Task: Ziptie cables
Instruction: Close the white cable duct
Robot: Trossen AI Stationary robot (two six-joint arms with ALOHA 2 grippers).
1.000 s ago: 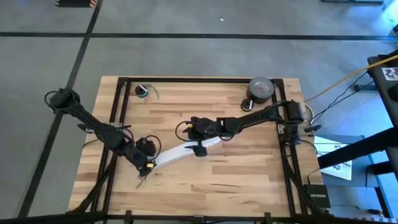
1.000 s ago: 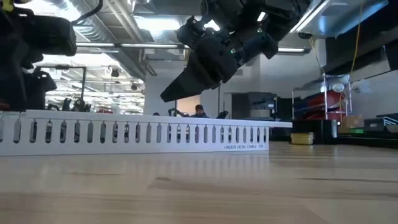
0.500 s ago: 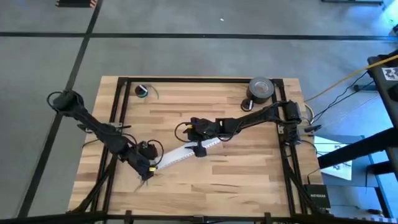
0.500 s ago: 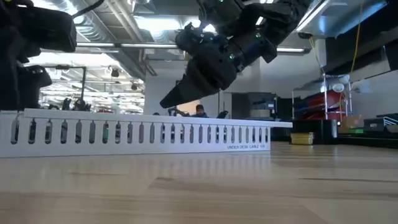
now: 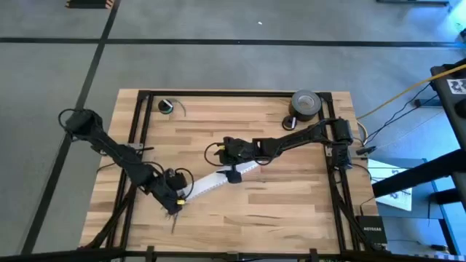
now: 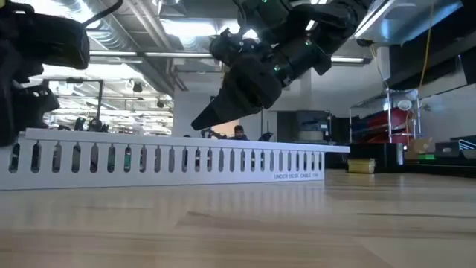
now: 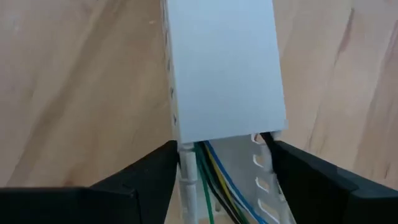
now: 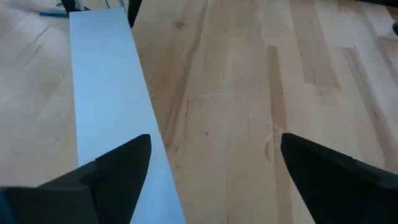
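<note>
white slotted duct [image 5: 217,178] pinched at its near end by the left gripper [image 7: 219,163], fingers narrowed on its walls where the cables [image 7: 210,179] spill out, seemingly to steady it, right gripper [image 8: 211,168] spread wide just above the far end, ziptie not visible.

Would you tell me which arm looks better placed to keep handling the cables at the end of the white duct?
Probably the left: its pincer straddles the white duct end where the cables emerge. The right pincer hovers open farther along.
</note>
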